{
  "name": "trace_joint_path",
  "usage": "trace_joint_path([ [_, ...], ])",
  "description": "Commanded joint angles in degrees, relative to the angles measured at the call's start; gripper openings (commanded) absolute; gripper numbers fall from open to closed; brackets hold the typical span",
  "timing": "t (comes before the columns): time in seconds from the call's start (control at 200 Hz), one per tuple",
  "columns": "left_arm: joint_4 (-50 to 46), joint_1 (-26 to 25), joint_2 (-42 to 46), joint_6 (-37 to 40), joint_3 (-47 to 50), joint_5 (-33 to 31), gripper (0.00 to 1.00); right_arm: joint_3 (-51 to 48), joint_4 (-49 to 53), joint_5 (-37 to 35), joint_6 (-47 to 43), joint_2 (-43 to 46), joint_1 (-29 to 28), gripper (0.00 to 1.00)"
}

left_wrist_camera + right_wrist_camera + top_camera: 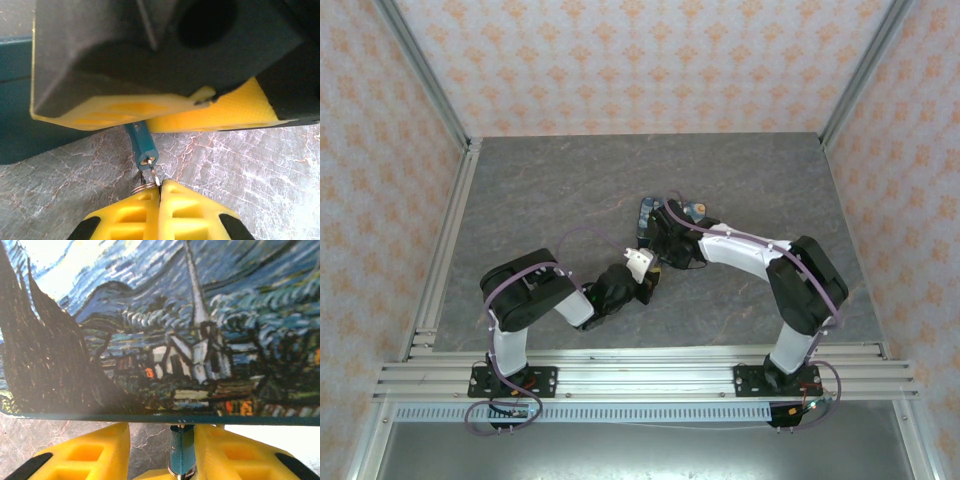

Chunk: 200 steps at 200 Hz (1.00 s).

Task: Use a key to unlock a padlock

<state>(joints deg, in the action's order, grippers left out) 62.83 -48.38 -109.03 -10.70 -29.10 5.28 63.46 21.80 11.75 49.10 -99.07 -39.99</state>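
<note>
though the padlock (pixel 179 429) is almost too small to read, i take it to be the dark speck hanging just under the near edge of the painted box (pixel 165 340) in the right wrist view. from it a teal-headed key (pixel 143 146) runs straight out, away from the box, and that line is its long axis. whether the blade is seated in the lock i cannot tell. the right gripper (pixel 164 434) straddles this stem with its yellow fingers narrowly apart, one close against the teal and the other leaving a sliver of desk (pixel 147 440) showing between. at the key's free end a small key ring (pixel 150 169) passes through the hole. the left gripper (pixel 160 186) is pinched tight on that ring, directly below the key in its own view. so the left gripper is nearer the key's head, and the lock lies ahead of it along the key. the coming turn, i judge, calls for twisting about that axis, not pulling across it.
</note>
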Motion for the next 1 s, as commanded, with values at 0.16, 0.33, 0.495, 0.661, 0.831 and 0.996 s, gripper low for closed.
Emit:
trace_joint_path([
  [0.16,4.4,-0.9,0.0,-0.5,-1.7,0.9,0.00,-0.8,4.3,-3.7,-1.3,-1.4,-0.6,0.39],
  [0.33,4.5,-0.9,-0.1,-0.6,-1.7,0.9,0.00,-1.5,4.9,-3.8,-2.1,-2.1,-0.6,0.37],
  [0.495,4.2,-0.8,-0.1,-0.6,-2.0,0.9,0.00,-1.2,5.1,-3.4,-2.6,-3.7,-0.6,0.30],
  [0.661,3.8,-0.8,-0.1,-0.5,-2.1,0.8,0.00,-1.1,5.3,-3.3,-3.0,-3.5,-0.6,0.10],
  [0.831,2.0,-0.9,0.4,-0.2,-2.0,0.4,0.00,-1.2,4.8,-3.4,-3.9,-1.3,-0.6,0.00],
  [0.996,-0.5,-0.9,2.8,0.3,-1.2,-0.1,0.20,-0.4,4.8,-1.4,-5.1,0.0,-0.1,0.00],
])
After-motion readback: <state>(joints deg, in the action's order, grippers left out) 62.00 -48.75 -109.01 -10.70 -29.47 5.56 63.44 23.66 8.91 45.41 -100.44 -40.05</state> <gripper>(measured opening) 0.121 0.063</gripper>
